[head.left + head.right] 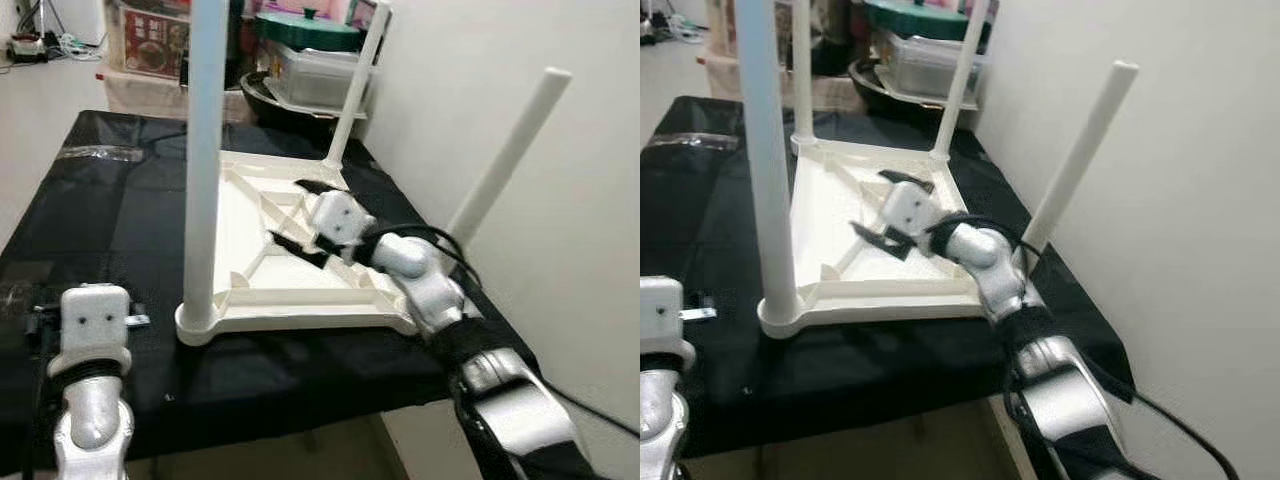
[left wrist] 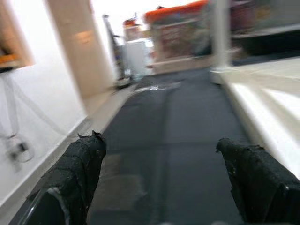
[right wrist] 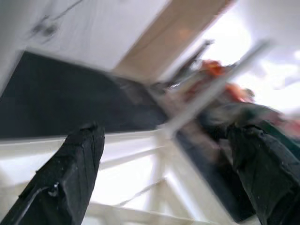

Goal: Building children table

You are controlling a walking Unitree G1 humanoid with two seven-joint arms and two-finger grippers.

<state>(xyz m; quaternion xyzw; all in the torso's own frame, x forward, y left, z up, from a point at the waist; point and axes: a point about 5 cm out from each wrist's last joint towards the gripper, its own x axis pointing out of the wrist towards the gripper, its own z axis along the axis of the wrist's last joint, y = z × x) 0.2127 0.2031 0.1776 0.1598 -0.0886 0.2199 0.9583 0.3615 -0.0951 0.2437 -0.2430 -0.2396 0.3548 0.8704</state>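
A white plastic children's table [image 1: 290, 270] is laid upside down on a black cloth-covered tabletop [image 1: 110, 210], with its round white legs [image 1: 205, 160] pointing upward. All four legs are seated at corners, the fourth at the near right corner of the children's table, beside the pale wall [image 1: 560, 200]. The right gripper [image 1: 312, 215] is positioned over the ribbed underside of the children's table, fingers parted. The left gripper [image 2: 159, 187] is held low over the cloth, to the left of the children's table, fingers apart. Behind the tabletop, stacked storage containers [image 1: 305, 60] are placed.
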